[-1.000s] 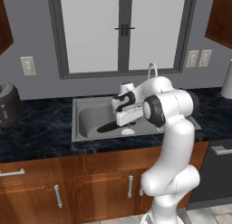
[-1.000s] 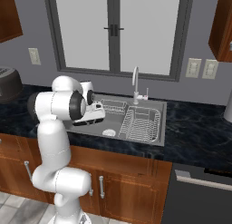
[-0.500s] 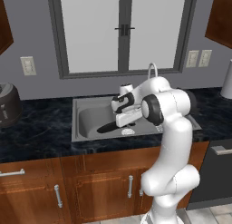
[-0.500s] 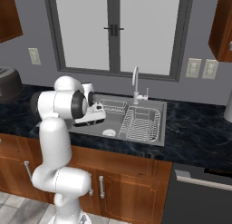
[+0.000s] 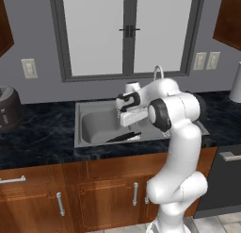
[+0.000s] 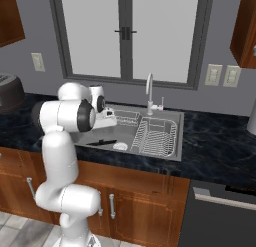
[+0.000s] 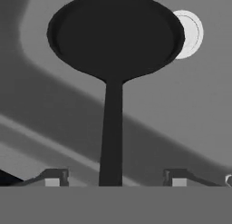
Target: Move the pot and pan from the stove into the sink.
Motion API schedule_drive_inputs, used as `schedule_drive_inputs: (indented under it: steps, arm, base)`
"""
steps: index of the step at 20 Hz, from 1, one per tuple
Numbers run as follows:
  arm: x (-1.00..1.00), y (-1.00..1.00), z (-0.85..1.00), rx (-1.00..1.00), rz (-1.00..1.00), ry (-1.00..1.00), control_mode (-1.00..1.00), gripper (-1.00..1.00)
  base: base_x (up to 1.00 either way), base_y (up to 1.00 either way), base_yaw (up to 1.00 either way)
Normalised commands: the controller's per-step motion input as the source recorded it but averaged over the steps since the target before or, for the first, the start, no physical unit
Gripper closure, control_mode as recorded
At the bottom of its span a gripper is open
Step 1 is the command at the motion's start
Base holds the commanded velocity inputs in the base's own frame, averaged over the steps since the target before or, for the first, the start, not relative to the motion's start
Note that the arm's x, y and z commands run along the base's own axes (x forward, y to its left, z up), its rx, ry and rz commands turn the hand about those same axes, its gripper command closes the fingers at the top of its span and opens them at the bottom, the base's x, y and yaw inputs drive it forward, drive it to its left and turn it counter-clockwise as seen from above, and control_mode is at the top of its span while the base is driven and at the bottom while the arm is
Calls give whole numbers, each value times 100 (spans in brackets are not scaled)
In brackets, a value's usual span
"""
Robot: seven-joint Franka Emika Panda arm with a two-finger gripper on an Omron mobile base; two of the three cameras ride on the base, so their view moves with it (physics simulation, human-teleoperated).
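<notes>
The black pan [image 7: 115, 35] lies in the basin of the steel sink [image 5: 93, 124], its long handle [image 7: 111, 132] pointing back at the hand. My gripper [image 7: 113, 177] hangs just above the end of that handle. It is open, and each fingertip [image 7: 56, 177] stands well clear of the handle's sides. From the base cameras the pan [image 5: 123, 137] [image 6: 104, 142] shows as a dark sliver under the white hand, with the gripper [image 5: 129, 126] [image 6: 106, 133] low over the basin. The pot and the stove are out of view.
A round white drain [image 7: 188, 32] sits beside the pan. A wire dish rack [image 6: 157, 136] fills the sink's right half, with the gooseneck faucet [image 6: 149, 91] behind it. A dark round appliance [image 5: 7, 109] stands on the black counter at the left, off to the side of a window.
The jaws have opened and let go of the pan's handle. The pan stays in the sink and the arm has hardly moved.
</notes>
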Motion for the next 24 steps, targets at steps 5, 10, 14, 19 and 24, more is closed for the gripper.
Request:
schedule_drive_inputs:
  steps: [5, 10, 14, 19, 24]
  arm:
    - [-14, 1, 72, 5, 1, -3, -100, -100]
    - [-57, 2, 66, 1, 4, -8, -100, -100]
    - [-80, 1, 50, 0, 9, -15, -100, -100]
    - [-68, 0, 38, 0, 12, -22, -100, -100]
    - [-65, -1, 33, 1, 13, -26, -100, -100]
  base:
    - [0, 0, 0]
    - [0, 0, 0]
    - [0, 0, 0]
    - [0, 0, 0]
    - [0, 0, 0]
